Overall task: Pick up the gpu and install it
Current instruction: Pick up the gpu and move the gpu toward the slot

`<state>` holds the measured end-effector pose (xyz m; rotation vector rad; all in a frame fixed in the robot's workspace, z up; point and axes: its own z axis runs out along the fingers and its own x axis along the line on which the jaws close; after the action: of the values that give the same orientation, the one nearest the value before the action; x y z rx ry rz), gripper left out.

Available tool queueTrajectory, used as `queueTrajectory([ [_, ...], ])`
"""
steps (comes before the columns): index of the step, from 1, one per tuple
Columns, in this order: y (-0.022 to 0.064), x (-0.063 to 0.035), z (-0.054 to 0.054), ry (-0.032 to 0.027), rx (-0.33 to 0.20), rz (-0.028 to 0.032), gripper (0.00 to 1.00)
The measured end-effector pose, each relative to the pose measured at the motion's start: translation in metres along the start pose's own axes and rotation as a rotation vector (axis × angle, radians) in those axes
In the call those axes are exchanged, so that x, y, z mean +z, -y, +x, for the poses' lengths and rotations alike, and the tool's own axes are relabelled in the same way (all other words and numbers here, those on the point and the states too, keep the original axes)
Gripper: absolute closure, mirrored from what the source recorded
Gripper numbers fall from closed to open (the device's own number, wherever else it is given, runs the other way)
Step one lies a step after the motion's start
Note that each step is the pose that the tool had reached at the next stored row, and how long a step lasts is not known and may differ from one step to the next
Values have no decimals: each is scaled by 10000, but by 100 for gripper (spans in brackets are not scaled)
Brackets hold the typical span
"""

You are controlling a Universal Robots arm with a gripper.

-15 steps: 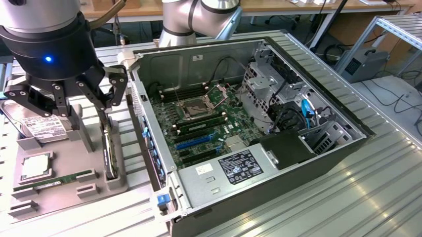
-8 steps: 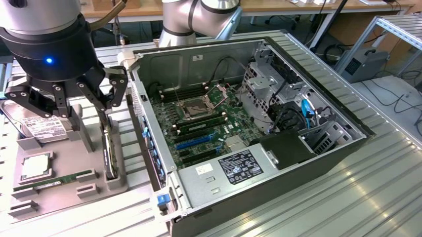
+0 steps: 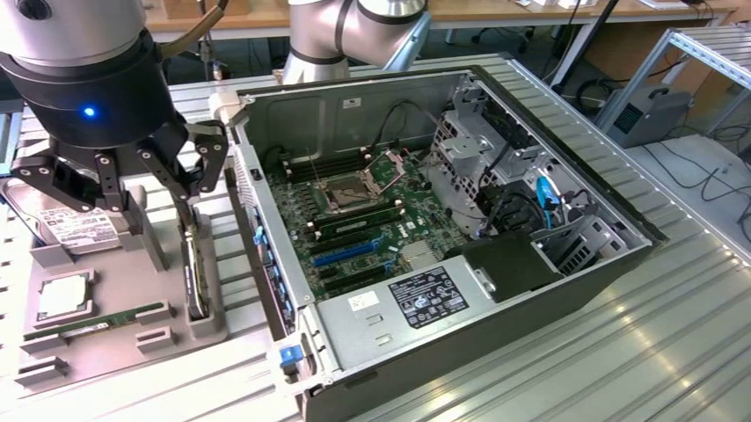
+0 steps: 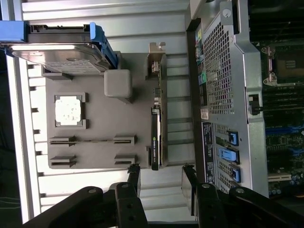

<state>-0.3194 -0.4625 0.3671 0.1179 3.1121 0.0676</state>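
- The black two-fingered gripper [image 3: 150, 186] [image 4: 161, 183] stands spread wide with nothing between its fingers. It hangs over the grey fixture rather than over the computer.
- Nearest to it is the gpu [image 3: 195, 277] [image 4: 157, 128], a thin black card seen edge-on with a silver metal bracket at one end. In the wrist view the card lines up with the gap between the fingers, and I see no contact with it.
- The gpu stands on edge in a slot along the side of the grey moulded holder tray [image 3: 112, 343] [image 4: 102, 116] that faces the case.
- The same tray carries a silver hard drive with a white label [image 3: 70, 224] [image 4: 59, 59], a square silver processor [image 3: 65, 294] [image 4: 70, 110] and a narrow green memory stick [image 3: 100, 321] [image 4: 92, 140].
- Just beside the tray, on the ribbed metal tabletop [image 3: 586, 352], lies the open grey computer case [image 3: 352, 105] [image 4: 223, 71]. Its green motherboard [image 3: 405, 207] is exposed.
- No card shows in the blue expansion slot [image 3: 343, 252].
- Progress: early, by my reading. The gpu is neither grasped nor lifted, so both the pickup and the installation are left to do.
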Motion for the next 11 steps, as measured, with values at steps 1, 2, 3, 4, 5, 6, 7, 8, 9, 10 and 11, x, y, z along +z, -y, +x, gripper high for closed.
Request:
queueTrajectory([
  [1, 0, 3, 0, -1, 0, 0, 52],
  [2, 0, 7, 0, 0, 0, 0, 52],
  [3, 1, 9, 0, -1, 0, 0, 52],
  [4, 1, 13, 0, 0, 0, 0, 52],
  [5, 1, 16, 0, 0, 0, 0, 52],
  [6, 1, 19, 1, 0, 0, 0, 52],
  [7, 1, 22, 1, 0, 0, 0, 52],
  [8, 1, 25, 1, 0, 0, 0, 52],
  [9, 1, 29, 1, 1, 0, -1, 52],
  [10, 2, 32, 1, 1, 0, -1, 52],
  [11, 2, 37, 1, 0, 0, -1, 52],
])
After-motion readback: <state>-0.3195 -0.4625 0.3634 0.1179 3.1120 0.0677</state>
